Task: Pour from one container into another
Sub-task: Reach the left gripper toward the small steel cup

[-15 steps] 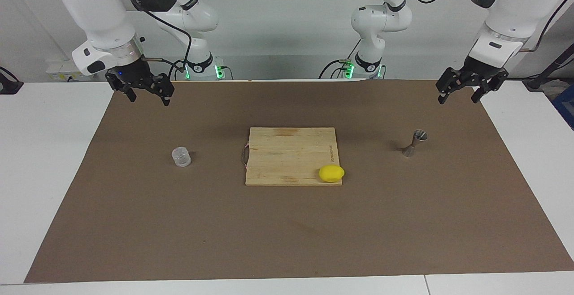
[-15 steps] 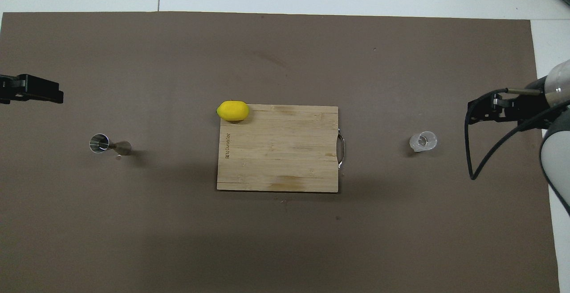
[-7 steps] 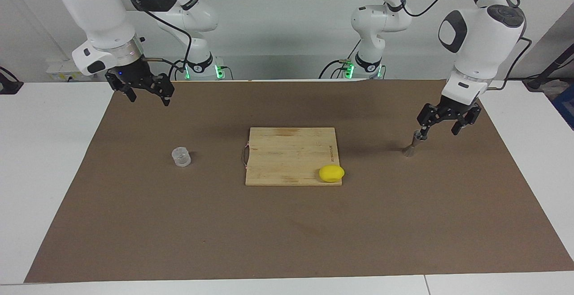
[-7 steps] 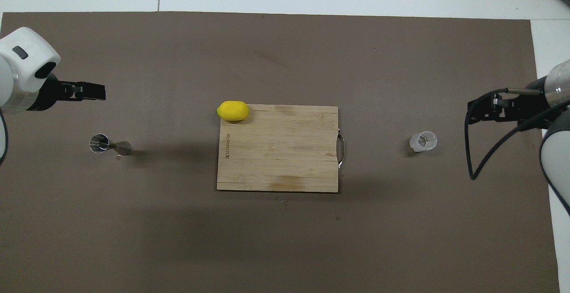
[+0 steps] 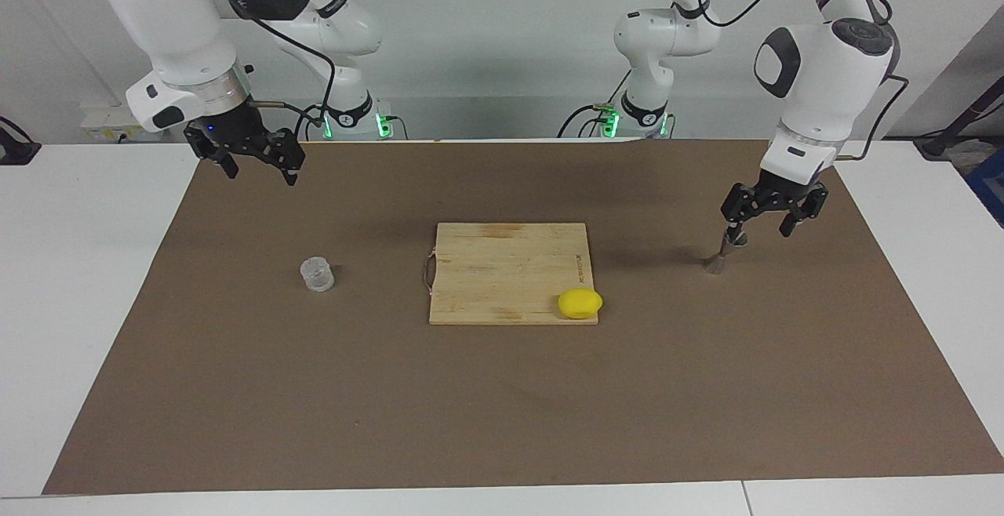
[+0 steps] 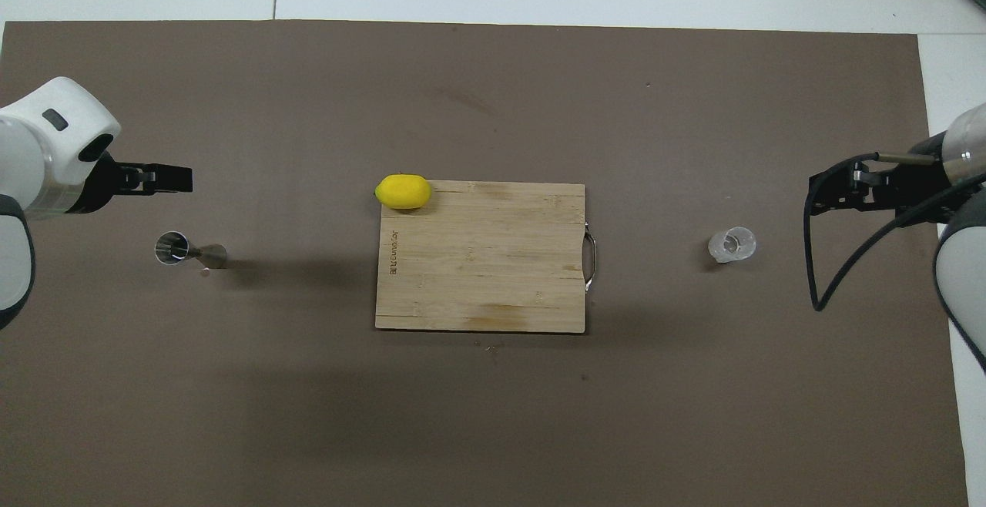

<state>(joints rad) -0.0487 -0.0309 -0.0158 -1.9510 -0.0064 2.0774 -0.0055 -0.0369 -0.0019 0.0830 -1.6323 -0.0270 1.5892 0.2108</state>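
Left pincer [image 5: 761, 230] is wide open, holding nothing. It hangs right by the metal jigger [image 5: 716, 259], mid-height in the facing view at the left arm's end of the bench [image 5: 902, 328]. One finger overlaps the jigger's top cone in that view. From overhead the pincer sits a bit higher in the frame than the jigger, so I'd say it's no grip, and I can't tell if it even touches.

Right pincer [image 5: 261, 173] is also spread open and empty. It waits up in the air in the upper part of the facing view, at its own end and well apart from everything.

Progress-wise it's basically square one. The clear ribbed cup [image 5: 317, 274] stands untouched on the brown mat, mid-height in the frame at the right arm's end. The cutting board [image 5: 502, 265] and the lemon [image 5: 580, 303] sit in the centre between cup and jigger. So grabbing, bringing the two together and pouring are all left to do.

The jigger stands on one cone with its long axis up and down and its open mouth facing up. It looks a bit slanted in both views, probably just the camera angle. The cup is upright too, mouth up.
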